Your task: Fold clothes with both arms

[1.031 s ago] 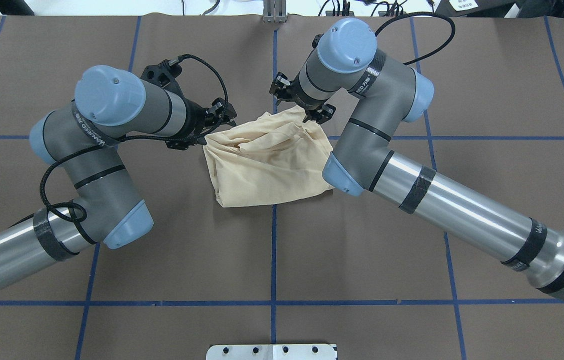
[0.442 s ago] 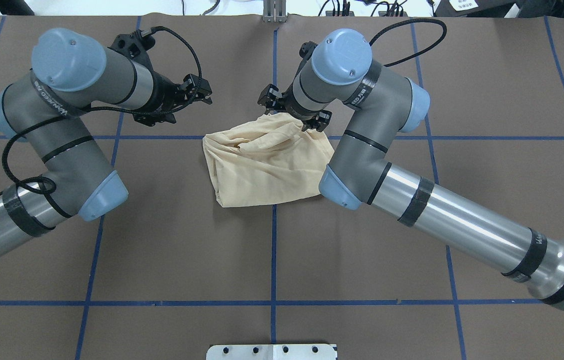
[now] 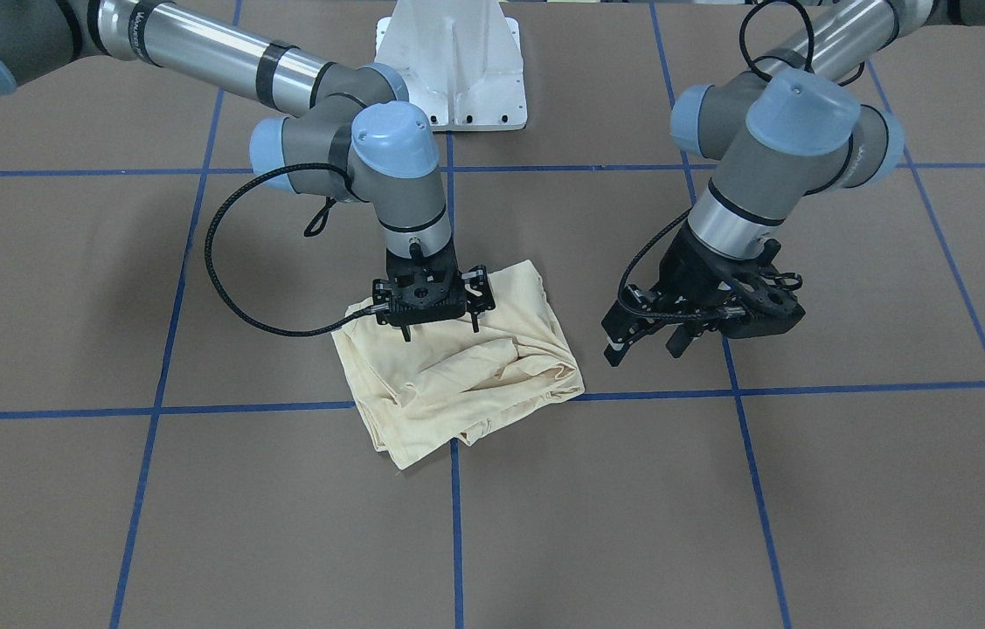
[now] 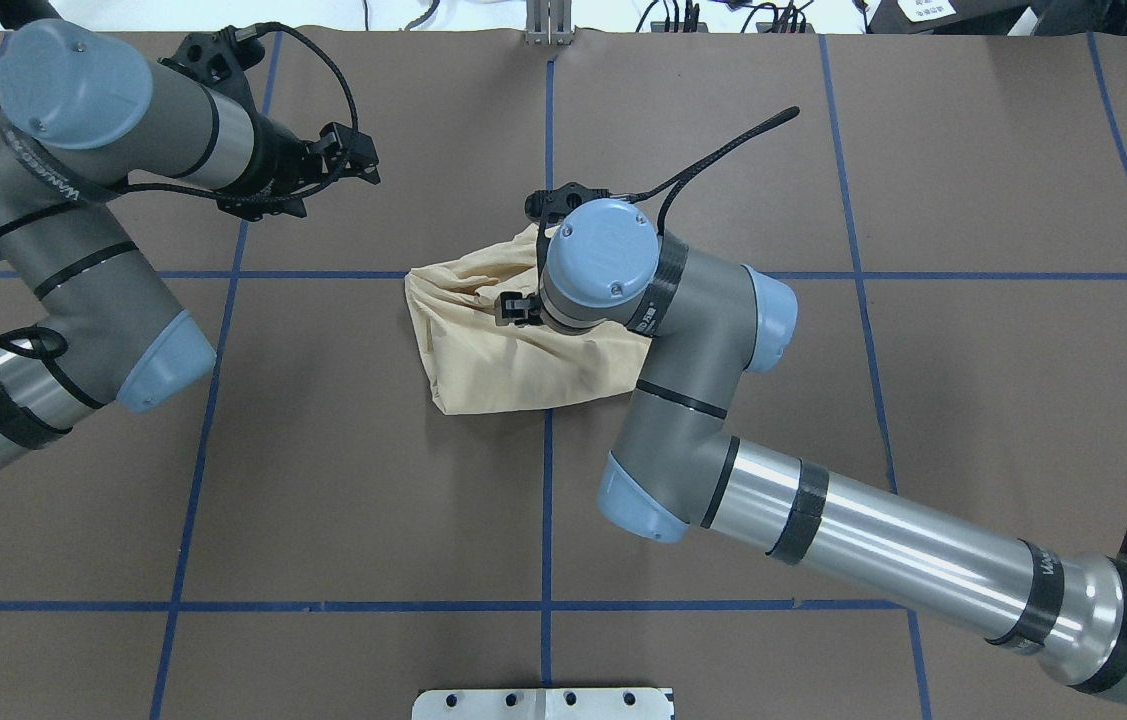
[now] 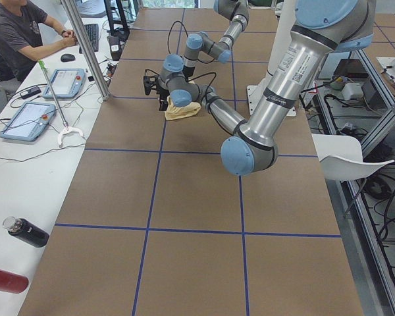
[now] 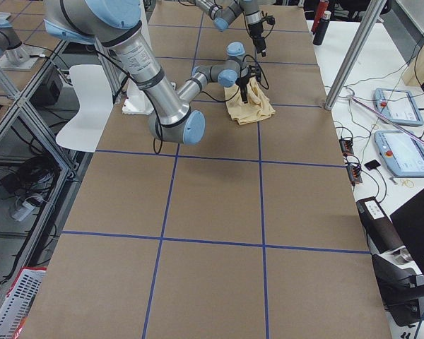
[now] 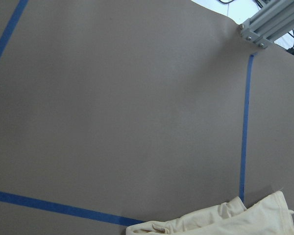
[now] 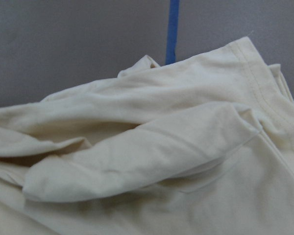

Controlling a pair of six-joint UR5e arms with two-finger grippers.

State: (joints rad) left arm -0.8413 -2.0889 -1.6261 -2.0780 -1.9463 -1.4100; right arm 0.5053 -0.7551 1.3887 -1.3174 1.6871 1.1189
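The cream-yellow shirt lies as a crumpled, folded bundle on the brown table at the middle. It also shows in the front view. Its print is hidden. My right gripper points straight down over the shirt's robot-side half. Its fingers are spread wide with nothing between them, tips just above the cloth. In the overhead view its wrist covers it. The right wrist view shows wrinkled cloth close up. My left gripper is open and empty, off to the shirt's far left, clear of it. It also shows in the front view.
Blue tape lines grid the brown table cover. The white pedestal base stands at the robot's side. An aluminium post stands at the far edge. A seated operator and two bottles are at the side desk.
My left gripper has pulled back from the shirt's edge to the far left. My right wrist has swung from the shirt's far edge to over its middle. The shirt has barely shifted.
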